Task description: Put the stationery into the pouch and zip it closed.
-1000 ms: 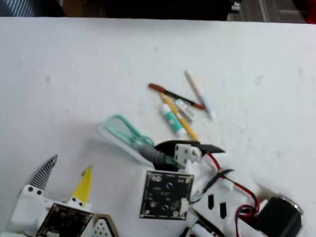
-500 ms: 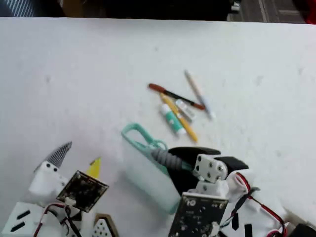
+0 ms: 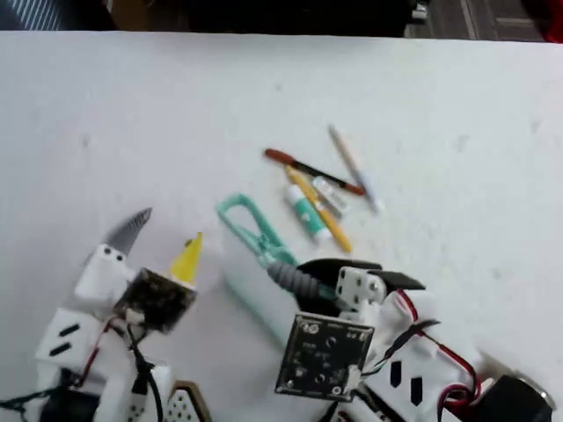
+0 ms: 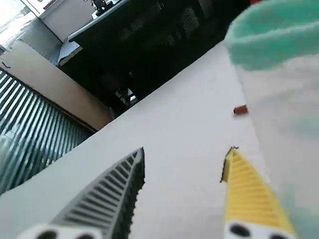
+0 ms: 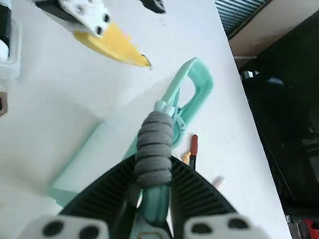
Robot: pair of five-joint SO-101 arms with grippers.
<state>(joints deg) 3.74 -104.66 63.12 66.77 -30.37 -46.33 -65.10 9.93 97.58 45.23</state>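
The pouch [image 3: 251, 280] is translucent with teal trim and a teal loop [image 3: 244, 218] at its far end. My right gripper [image 3: 303, 283] is shut on the pouch's grey padded strap, which the right wrist view shows pinched between the two black jaws. My left gripper [image 3: 158, 244] stands open just left of the pouch, its yellow finger [image 4: 249, 194] close beside the pouch [image 4: 284, 109]. Beyond the pouch lie a brown pen [image 3: 312, 169], a grey pencil [image 3: 352, 167], a yellow pencil [image 3: 318, 209] and a teal-and-white glue stick [image 3: 308, 216].
A small white piece [image 3: 330, 195] lies among the stationery. The white table [image 3: 132, 114] stretches wide to the left and far side. Its far edge [image 3: 264, 32] meets a dark background.
The left gripper has moved away from the near edge and rightward, toward the pouch. The right gripper has raised and turned the pouch, then drawn it back slightly.
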